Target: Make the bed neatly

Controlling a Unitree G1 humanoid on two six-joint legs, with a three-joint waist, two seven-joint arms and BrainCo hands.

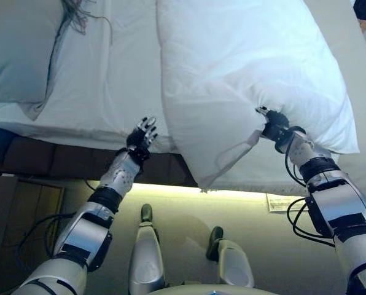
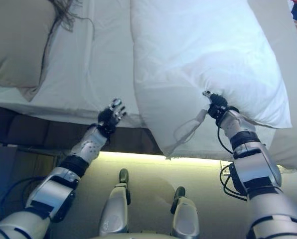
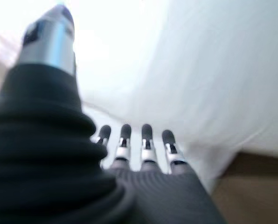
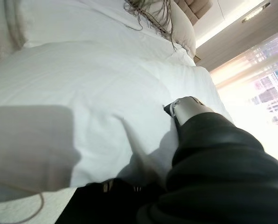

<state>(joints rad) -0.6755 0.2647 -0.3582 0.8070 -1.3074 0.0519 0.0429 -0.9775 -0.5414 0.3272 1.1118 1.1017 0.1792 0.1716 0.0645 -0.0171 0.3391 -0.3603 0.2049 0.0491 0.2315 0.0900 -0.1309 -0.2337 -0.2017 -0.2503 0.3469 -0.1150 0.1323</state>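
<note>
A big white pillow (image 1: 244, 80) lies on the right part of the bed and hangs over its near edge. My right hand (image 1: 274, 126) is shut on the pillow's lower edge, and the cloth puckers around it. In the right wrist view the thumb (image 4: 188, 108) lies on top and the fingers are buried in the fabric. My left hand (image 1: 143, 135) is open with straight fingers (image 3: 143, 140), held at the near edge of the white sheet (image 1: 109, 74) just left of the pillow. It holds nothing.
A second, greyer pillow (image 1: 17, 49) lies at the bed's far left, with a dark stringy fringe (image 1: 78, 15) beside it. Below the sheet runs the dark brown bed base (image 1: 48, 160). A wooden cabinet (image 1: 17, 209) stands lower left, and a paper (image 1: 281, 203) lies on the floor.
</note>
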